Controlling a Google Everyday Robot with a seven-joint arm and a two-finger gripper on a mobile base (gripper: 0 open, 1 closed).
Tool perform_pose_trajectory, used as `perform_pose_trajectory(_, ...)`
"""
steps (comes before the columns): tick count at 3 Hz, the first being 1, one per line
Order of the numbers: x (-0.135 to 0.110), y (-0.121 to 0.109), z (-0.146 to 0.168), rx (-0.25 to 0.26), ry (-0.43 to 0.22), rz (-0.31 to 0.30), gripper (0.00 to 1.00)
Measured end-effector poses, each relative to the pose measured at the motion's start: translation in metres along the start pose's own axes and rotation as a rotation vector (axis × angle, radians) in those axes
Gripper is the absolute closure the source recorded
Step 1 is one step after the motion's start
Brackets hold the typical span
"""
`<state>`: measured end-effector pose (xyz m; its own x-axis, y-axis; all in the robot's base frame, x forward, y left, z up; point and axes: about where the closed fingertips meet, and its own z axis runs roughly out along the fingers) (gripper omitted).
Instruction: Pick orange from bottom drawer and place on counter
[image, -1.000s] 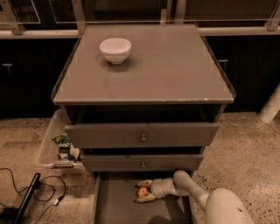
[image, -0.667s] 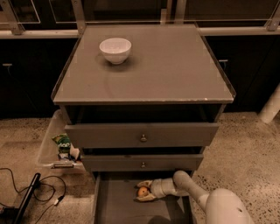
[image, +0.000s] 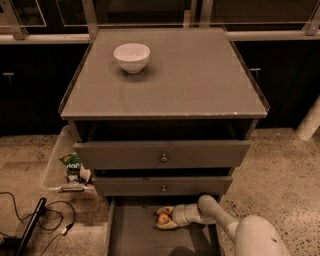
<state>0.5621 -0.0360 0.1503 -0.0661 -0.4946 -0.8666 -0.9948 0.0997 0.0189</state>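
The orange (image: 163, 218) is a small round fruit lying at the back of the open bottom drawer (image: 135, 237), just under the middle drawer front. My gripper (image: 164, 218) reaches in from the right on a white arm, low in the drawer, with its pale fingers (image: 167, 226) closed around the orange. The counter (image: 200, 75) is the large flat grey top of the cabinet, above all three drawers.
A white bowl (image: 132, 57) stands at the counter's back left. Two upper drawers with round knobs (image: 163, 158) overhang the bottom drawer. A clear bin (image: 57, 167) with a green packet sits left of the cabinet. Cables (image: 45, 220) lie on the floor.
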Motion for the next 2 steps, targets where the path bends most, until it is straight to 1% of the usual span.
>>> perform_pose_trajectory(1, -0.010, 0.007, -0.007, 0.003, 0.005, -0.004, 1.00)
perform_pose_trajectory(2, -0.039, 0.012, -0.037, 0.038, 0.006, -0.029, 1.00)
